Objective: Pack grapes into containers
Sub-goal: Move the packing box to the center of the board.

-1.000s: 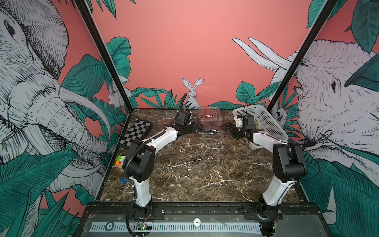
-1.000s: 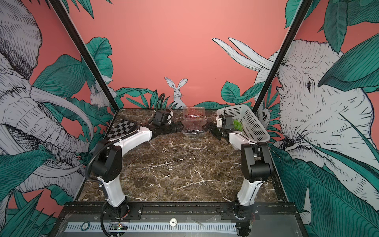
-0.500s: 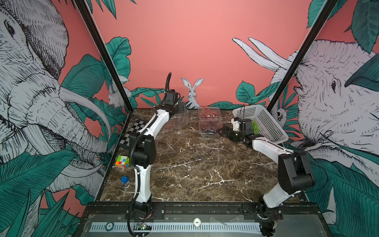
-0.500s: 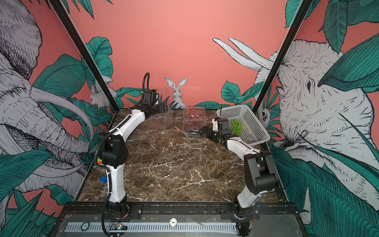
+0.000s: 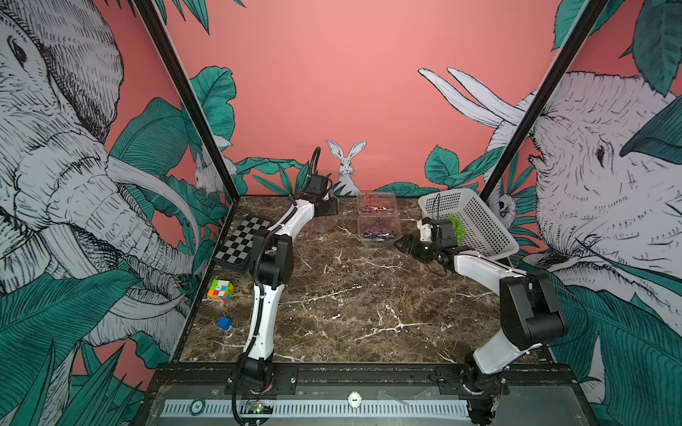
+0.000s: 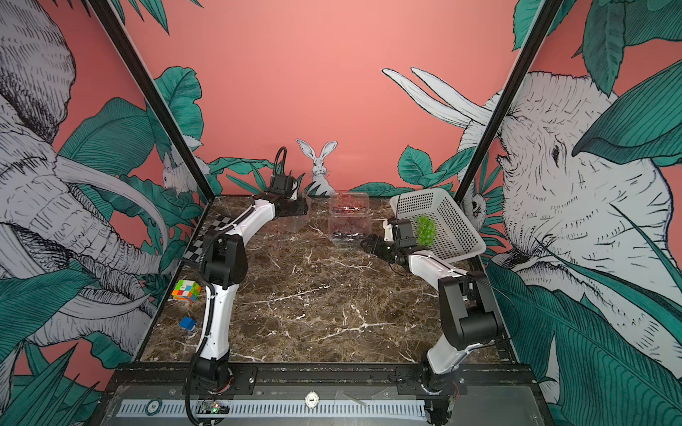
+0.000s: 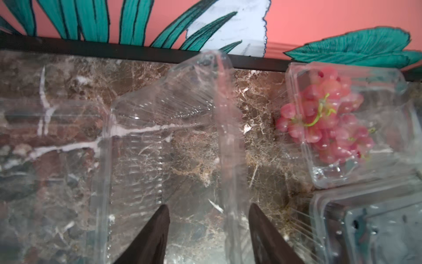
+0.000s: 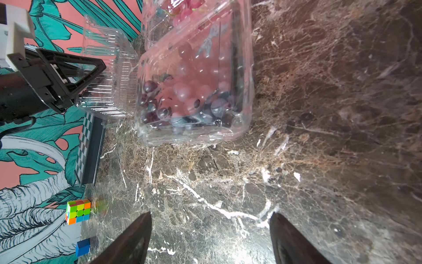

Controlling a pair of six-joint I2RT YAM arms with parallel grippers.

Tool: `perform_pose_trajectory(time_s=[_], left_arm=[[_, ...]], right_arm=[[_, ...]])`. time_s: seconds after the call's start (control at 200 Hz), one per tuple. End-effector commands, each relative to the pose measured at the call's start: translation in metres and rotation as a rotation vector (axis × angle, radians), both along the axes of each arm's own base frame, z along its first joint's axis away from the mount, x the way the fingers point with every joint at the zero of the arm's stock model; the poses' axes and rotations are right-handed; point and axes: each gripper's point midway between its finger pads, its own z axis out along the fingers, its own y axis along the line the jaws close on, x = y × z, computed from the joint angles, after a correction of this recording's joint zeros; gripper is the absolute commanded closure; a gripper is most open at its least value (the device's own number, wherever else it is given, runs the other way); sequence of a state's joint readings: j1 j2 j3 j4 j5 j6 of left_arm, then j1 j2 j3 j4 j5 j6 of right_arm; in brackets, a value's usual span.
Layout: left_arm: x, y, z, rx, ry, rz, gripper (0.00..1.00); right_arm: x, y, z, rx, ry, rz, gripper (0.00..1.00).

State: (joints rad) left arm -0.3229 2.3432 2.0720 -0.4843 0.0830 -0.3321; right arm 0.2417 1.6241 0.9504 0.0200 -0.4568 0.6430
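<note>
Left wrist — left hand [image 7: 207,205], apart, straddles the empty container [image 7: 137,160] wall, seemingly unclamped; right hand [image 8: 210,213] spread, empty — green grapes [image 6: 425,231] need fetching.

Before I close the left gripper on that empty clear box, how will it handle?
The empty clear box looks thin-walled, so it will probably flex under a pinch. Holding nothing, it is likely light and may skid on the glossy marble table.

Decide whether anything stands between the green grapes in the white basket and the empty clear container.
Yes: the container of dark grapes and the right end effector sit between the green grapes and the empty container.
</note>
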Motion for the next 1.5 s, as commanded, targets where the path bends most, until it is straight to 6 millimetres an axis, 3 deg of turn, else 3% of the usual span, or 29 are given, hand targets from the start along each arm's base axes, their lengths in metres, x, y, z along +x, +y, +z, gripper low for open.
perform_pose_trajectory(time_s=[0.0,0.205,0.345,0.5,0.66,0.795,0.82,0.96,1.155,1.335,1.495], left_arm=[[-0.015,-0.001,0.032,-0.041,-0.042,-0.010,0.53],[-0.053,0.007,0.030,-0.079,-0.029,-0.005,0.68],[-0.085,0.010,0.033,-0.113,-0.028,-0.004,0.69],[-0.133,-0.002,0.034,-0.145,-0.027,-0.054,0.69],[-0.192,-0.022,0.009,-0.138,0.034,-0.135,0.70],[-0.229,-0.022,-0.012,-0.140,0.093,-0.147,0.69],[-0.234,-0.021,-0.013,-0.140,0.096,-0.147,0.70],[-0.256,-0.014,-0.016,-0.128,0.121,-0.146,0.70],[-0.282,0.003,-0.006,-0.096,0.136,-0.142,0.67],[-0.285,0.007,0.023,-0.118,0.086,-0.135,0.51],[-0.286,0.019,0.033,-0.098,0.069,-0.084,0.31]], right_arm=[[0.005,0.002,0.008,0.017,-0.039,0.004,0.20],[0.004,0.004,0.001,0.023,-0.022,0.009,0.22],[0.004,0.008,0.000,0.043,-0.013,0.019,0.23],[0.001,0.010,-0.003,0.034,-0.005,0.023,0.23],[-0.011,0.012,-0.007,-0.001,0.005,0.042,0.24],[-0.017,0.008,-0.012,-0.024,0.021,0.043,0.24],[-0.018,0.009,0.001,-0.019,-0.011,0.046,0.24],[-0.022,0.009,0.007,-0.021,-0.019,0.051,0.24],[-0.030,0.019,0.016,-0.074,-0.045,0.088,0.24],[-0.027,0.037,0.024,-0.119,-0.069,0.146,0.25],[-0.020,0.062,0.045,-0.168,-0.123,0.218,0.28]])
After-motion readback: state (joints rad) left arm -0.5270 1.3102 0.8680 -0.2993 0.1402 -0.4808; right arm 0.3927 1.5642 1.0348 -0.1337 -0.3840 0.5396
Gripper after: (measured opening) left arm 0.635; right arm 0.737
